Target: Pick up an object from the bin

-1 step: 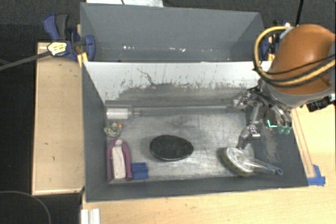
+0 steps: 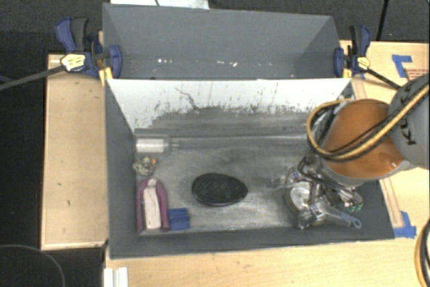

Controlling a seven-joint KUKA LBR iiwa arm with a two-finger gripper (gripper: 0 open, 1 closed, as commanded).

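The gripper (image 2: 310,202) sits low at the 4 o'clock corner of the bin (image 2: 222,104) floor, under the arm's orange cover; whether its jaws stand wide or narrow cannot be told, as the metal parts there blur together. The nearest thing is a slim bluish-grey bar (image 2: 341,215), perhaps a small tool, lying flat on the floor at the gripper's 4 o'clock side, touching or just beside it, and nothing can be seen gripped. The bar looks stiff, thin and light, and probably slick on the metal floor, so it may skate away if pushed from one side. The safest hold would likely be across its narrow width near the middle, with the jaws set square to its length and brought right down to the floor. The other things lie well apart: a black oval disc (image 2: 220,189) just 9 o'clock of centre, a pink and white tube (image 2: 152,205) with a blue block (image 2: 178,218) beside it at 8 o'clock, and a pale cylinder (image 2: 152,144) at 10 o'clock
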